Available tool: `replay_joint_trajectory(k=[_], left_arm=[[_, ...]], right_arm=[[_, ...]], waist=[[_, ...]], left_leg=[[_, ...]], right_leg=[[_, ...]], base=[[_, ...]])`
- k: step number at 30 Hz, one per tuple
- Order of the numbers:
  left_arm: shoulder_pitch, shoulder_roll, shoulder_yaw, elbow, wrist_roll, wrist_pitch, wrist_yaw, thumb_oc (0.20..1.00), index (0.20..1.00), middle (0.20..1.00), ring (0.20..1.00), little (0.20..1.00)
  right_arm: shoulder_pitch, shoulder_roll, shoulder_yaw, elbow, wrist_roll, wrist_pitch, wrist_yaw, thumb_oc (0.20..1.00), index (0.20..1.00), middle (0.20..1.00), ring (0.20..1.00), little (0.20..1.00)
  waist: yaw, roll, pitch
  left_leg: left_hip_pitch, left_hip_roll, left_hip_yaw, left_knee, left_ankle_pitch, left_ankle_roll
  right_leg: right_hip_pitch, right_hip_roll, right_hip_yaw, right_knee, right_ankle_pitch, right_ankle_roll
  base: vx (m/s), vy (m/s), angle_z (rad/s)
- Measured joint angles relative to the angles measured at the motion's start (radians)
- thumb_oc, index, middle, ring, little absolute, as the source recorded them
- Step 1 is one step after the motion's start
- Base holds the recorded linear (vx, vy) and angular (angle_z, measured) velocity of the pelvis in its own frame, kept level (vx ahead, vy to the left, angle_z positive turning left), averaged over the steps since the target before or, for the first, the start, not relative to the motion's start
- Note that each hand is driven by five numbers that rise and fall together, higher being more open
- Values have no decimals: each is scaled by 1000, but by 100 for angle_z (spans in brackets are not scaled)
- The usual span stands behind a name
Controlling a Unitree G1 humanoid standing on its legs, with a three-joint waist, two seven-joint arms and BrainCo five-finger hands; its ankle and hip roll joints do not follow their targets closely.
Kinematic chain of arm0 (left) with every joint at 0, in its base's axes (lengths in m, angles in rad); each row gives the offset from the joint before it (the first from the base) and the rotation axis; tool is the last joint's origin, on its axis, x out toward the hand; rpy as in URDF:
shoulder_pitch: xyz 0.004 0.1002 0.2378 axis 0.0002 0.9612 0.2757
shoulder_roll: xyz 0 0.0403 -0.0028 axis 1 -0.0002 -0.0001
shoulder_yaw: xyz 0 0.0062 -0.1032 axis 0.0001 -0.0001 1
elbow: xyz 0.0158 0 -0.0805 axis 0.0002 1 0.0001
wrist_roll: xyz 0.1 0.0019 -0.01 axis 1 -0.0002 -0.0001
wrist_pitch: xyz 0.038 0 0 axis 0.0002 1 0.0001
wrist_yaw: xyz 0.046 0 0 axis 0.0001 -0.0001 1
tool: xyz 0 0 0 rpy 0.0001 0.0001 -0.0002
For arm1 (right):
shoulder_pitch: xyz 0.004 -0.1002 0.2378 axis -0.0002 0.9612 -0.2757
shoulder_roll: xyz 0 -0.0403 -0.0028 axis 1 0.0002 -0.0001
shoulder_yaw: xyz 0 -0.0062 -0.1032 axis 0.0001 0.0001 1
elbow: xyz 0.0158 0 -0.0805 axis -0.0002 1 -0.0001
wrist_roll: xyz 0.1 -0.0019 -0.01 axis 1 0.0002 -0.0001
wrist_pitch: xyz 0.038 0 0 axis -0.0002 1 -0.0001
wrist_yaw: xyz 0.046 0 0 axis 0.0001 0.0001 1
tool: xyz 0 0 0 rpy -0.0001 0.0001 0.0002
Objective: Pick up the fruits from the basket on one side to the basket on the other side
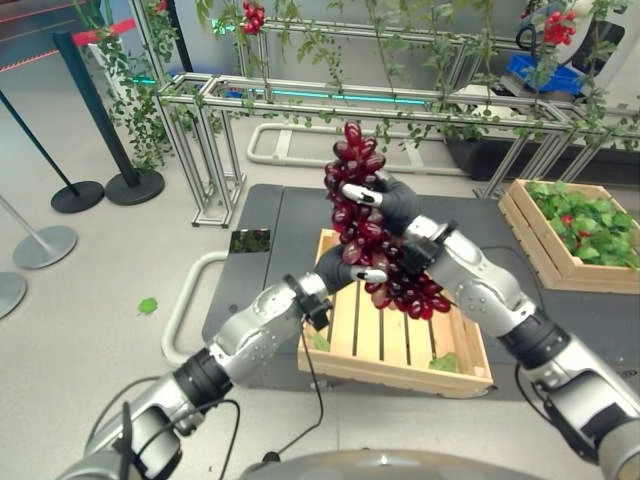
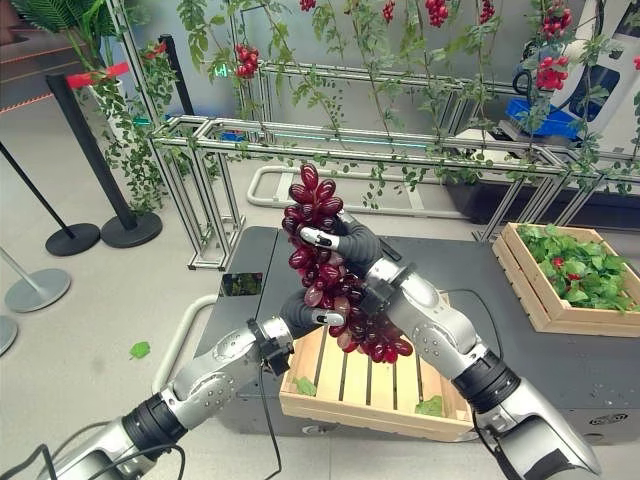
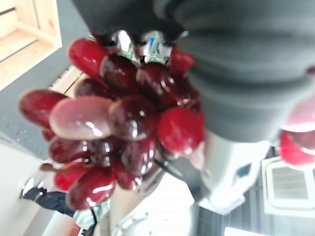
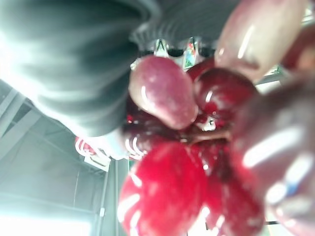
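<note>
Both hands up in the air over the near wooden crate [image 1: 400, 345], sharing one long bunch of dark red grapes [image 1: 362, 215]. Right hand [image 1: 385, 200] high on the bunch, fingers curled around its upper part, a silver thumb tip lying across the berries. Left hand [image 1: 352, 268] lower down, at about 7 o'clock from the right, fingers wrapped around the bunch's middle from the left side. The bunch stands nearly upright, tip pointing to 12 o'clock, its bottom trailing toward 5 o'clock over the crate's slatted floor, clear of the wood. Both wrist cameras pressed right against glossy berries, dark covers alongside. Crate sits on a dark platform [image 1: 260, 230], with a few green leaves [image 1: 445, 362] lying in its near corners. Second wooden crate [image 1: 535, 235] at 3 o'clock, well apart, full of green foliage with some red among it. Behind, at 12 o'clock, a metal frame rack [image 1: 300, 100] hung with vines and red fruit clusters. Barrier posts [image 1: 95, 110] at 10 o'clock.
</note>
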Motion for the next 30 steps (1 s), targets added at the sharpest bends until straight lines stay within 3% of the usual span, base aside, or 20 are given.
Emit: replay_joint_trajectory(k=[1, 24, 25, 26, 30], left_arm=[[4, -7, 0, 5, -1, 0, -1, 200, 200, 200, 200, 200], [24, -41, 15, 29, -2, 1, -1, 200, 200, 200, 200, 200], [25, -43, 17, 30, -2, 1, -2, 200, 200, 200, 200, 200], [25, -43, 17, 31, -2, 1, -2, 200, 200, 200, 200, 200], [29, -46, 24, 33, -2, 1, -4, 200, 200, 200, 200, 200]], right_arm=[[7, 4, -1, 0, 1, -2, -1, 200, 200, 200, 200, 200], [46, 52, -31, 13, 3, -2, -1, 200, 200, 200, 200, 200], [46, 53, -31, 13, 3, -2, -1, 423, 423, 423, 423, 423], [46, 52, -31, 13, 3, -2, -1, 1000, 1000, 1000, 1000, 1000], [46, 50, -34, 13, 22, -2, -1, 1000, 1000, 1000, 1000, 1000]], waist=[[0, 0, 0], [1, -2, 1], [1, -2, 1], [1, -1, 1], [0, -1, 2]], left_leg=[[0, 0, -1, -1, 0, 0], [2, -3, -16, -5, 1, 1], [2, -3, -16, -5, 1, 1], [2, -3, -16, -5, 1, 1], [7, -3, -16, -6, 1, 1]], right_leg=[[2, 0, -1, -4, 1, 1], [11, -4, -22, -4, 0, 2], [11, -4, -22, -4, 0, 2], [11, -4, -22, -4, 0, 2], [15, -4, -22, -4, -1, 2]], base=[[0, 0, 0], [-4, 0, 1], [0, 0, 0], [0, 0, 0], [0, 0, 0]])
